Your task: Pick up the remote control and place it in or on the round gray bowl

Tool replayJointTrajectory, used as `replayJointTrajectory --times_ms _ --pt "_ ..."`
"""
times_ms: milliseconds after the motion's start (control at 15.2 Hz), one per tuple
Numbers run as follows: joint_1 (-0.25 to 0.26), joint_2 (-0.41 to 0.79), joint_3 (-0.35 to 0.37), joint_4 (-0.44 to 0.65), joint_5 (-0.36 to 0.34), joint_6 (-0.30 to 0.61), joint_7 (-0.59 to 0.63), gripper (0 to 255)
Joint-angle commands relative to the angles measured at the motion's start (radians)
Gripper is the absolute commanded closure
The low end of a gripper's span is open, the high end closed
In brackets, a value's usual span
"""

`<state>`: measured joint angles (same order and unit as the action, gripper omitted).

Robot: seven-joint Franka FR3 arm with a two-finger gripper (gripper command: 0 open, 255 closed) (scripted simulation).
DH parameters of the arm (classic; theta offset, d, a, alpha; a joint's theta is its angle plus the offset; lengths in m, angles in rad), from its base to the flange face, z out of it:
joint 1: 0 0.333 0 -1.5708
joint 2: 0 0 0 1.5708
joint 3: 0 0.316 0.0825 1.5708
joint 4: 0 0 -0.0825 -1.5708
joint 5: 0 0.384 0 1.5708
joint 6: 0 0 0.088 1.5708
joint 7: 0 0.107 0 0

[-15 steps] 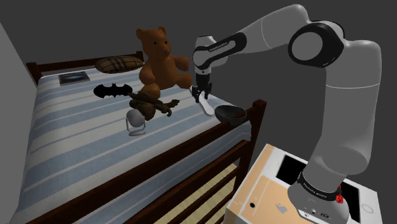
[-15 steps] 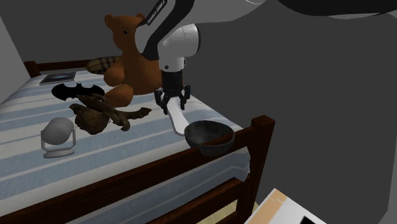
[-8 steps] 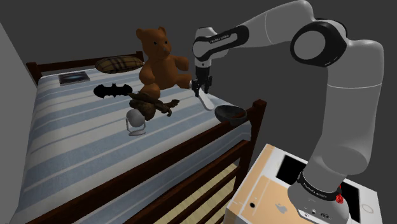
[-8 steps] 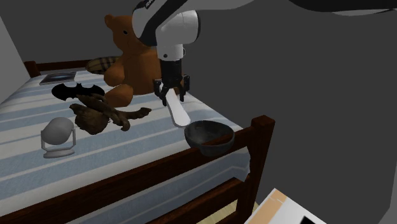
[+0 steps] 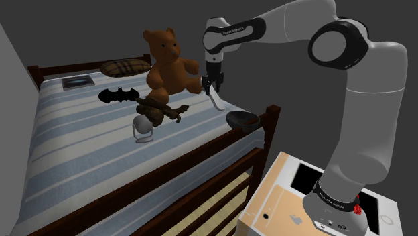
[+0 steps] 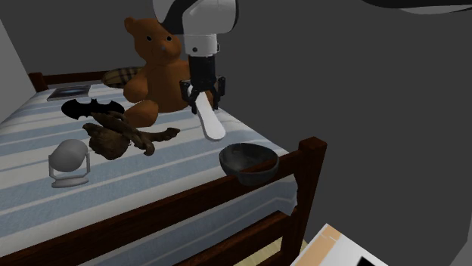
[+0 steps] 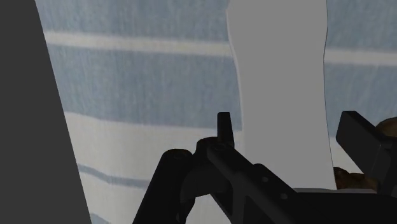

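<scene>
Aloft, one gripper [image 6: 203, 103] clamped on one white remote [image 6: 211, 125] (hanging tilted), one dark bowl [image 6: 246, 172] nearby

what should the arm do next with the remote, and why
Probably carry it sideways toward the dark bowl, to the second exterior view's right. The pincer is shut on the white remote, which appears lifted off the striped bed. Its lower end hangs short of the bowl's rim, so lowering now would likely miss the bowl.
</scene>
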<state>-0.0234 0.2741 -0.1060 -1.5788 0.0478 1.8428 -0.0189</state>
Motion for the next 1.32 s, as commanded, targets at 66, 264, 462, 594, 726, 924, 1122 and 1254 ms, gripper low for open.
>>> replayJointTrajectory --times_ms 66,264,462,594,726,924,1122,1254 --pt "0.0 -0.09 -0.004 -0.111 -0.009 0.021 -0.005 255" --pt "-0.003 -0.213 -0.01 -0.266 -0.022 0.055 -0.012 255" --pt "-0.008 -0.332 -0.016 -0.405 -0.037 0.075 -0.019 255" --pt "-0.014 -0.41 -0.02 -0.49 -0.048 0.082 -0.023 255" --pt "-0.02 -0.488 -0.024 -0.57 -0.059 0.085 -0.028 255" --pt "-0.033 -0.611 -0.031 -0.685 -0.078 0.077 -0.037 255" --pt "-0.034 -0.602 -0.032 -0.718 -0.078 0.119 -0.038 255" --pt "-0.034 -0.596 -0.033 -0.739 -0.077 0.147 -0.038 255"
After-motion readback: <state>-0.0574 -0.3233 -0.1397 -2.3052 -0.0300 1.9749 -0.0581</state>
